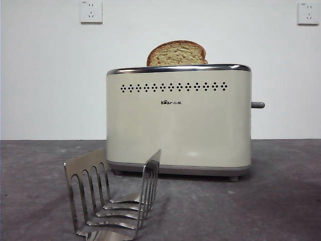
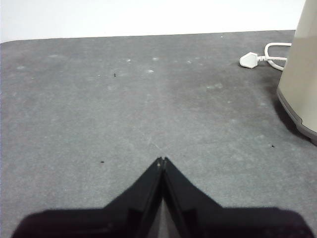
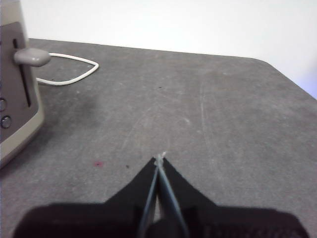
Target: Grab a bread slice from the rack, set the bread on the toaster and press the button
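Atop the toaster [image 1: 178, 123] sits the slice of bread [image 1: 176, 53] (seemingly slotted); both grippers closed, empty.

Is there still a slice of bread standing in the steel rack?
No, the rack holds nothing, and the slice of bread sticks up from the toaster.
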Tool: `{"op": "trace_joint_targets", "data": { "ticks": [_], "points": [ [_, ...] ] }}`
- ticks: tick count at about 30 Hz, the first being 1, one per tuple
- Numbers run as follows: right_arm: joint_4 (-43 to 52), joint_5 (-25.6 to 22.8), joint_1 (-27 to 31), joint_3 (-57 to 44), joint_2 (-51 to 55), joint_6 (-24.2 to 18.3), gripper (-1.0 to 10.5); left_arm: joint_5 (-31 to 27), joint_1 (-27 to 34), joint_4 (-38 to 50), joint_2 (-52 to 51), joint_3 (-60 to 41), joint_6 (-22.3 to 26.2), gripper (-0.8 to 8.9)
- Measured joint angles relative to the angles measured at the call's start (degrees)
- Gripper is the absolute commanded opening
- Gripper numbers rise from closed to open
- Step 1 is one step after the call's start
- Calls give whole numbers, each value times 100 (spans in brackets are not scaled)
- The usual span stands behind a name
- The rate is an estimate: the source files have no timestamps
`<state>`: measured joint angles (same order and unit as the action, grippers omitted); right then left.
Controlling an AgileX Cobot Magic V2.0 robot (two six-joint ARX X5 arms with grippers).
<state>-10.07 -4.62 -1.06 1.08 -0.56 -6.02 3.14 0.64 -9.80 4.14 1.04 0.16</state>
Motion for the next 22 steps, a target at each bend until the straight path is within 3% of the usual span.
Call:
{"op": "trace_joint_targets", "data": {
  "ticks": [22],
  "points": [
    [-17, 103, 0, 0, 0, 2, 0, 0, 0, 0, 0, 0, 0, -3]
  ]
}}
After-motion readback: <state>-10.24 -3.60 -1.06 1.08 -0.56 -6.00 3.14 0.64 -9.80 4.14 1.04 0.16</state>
